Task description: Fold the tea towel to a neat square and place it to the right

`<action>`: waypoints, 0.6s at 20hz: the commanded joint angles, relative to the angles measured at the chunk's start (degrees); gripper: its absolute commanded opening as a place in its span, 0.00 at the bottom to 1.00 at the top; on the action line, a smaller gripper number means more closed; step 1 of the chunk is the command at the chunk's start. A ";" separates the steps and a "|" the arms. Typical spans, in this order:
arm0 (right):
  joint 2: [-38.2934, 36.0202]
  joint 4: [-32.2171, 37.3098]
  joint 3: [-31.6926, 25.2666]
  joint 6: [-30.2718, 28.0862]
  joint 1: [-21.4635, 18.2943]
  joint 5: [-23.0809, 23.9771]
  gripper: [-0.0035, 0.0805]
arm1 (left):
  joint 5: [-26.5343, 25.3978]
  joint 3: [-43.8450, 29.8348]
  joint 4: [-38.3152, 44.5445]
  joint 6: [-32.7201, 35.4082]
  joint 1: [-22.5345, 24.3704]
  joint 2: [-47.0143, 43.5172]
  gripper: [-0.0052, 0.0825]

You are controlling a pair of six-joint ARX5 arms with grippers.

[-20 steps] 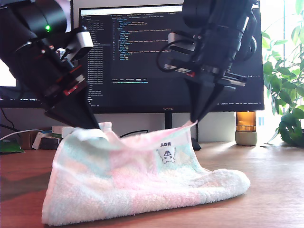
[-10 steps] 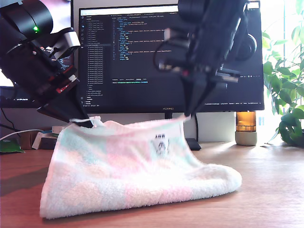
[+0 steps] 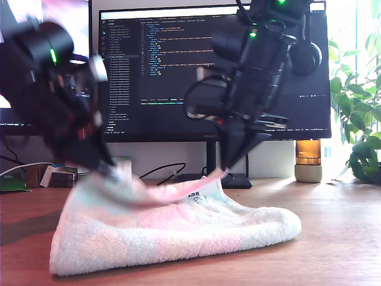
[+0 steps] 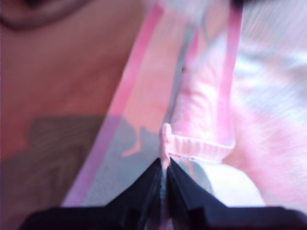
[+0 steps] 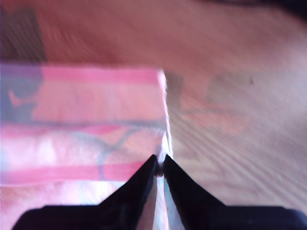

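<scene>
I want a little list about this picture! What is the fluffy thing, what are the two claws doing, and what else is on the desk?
Fluffy thing: tea towel, pink, mint and white checks, partly folded on the wooden desk
First claw: shut on the towel's edge
Second claw: shut on a towel corner
Towel's top edge: held up off the desk by both claws, sagging between them
Behind: monitor showing code
At the exterior view's right: green plant, small amber jar
</scene>
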 commanded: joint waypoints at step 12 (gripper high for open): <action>7.13 8.37 0.72 2.32 0.28 -0.96 0.03 | 0.24 -1.31 3.93 0.44 6.29 1.20 0.04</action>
